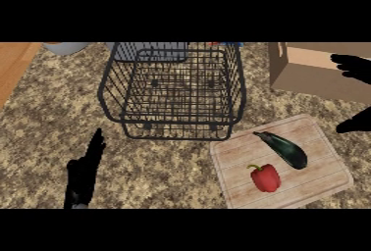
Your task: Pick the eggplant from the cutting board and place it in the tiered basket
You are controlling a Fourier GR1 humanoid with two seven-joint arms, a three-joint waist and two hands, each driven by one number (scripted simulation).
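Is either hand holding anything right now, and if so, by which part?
Nothing is held. The eggplant lies on the cutting board. The right hand is open off to the right of it; the left hand is open over the counter.

Head view, sole camera: looks steeply down from above my forearms onto the counter (43, 147); my left hand (83, 169) low-left; far edge perhaps cropped.

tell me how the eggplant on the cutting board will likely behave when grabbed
The eggplant looks glossy, so it may be slippery under the fingers. Its long rounded body, lying flat on the cutting board, would probably roll if nudged sideways. It looks solid, so likely stiff, not floppy. The red pepper lies close by, leaving little room.
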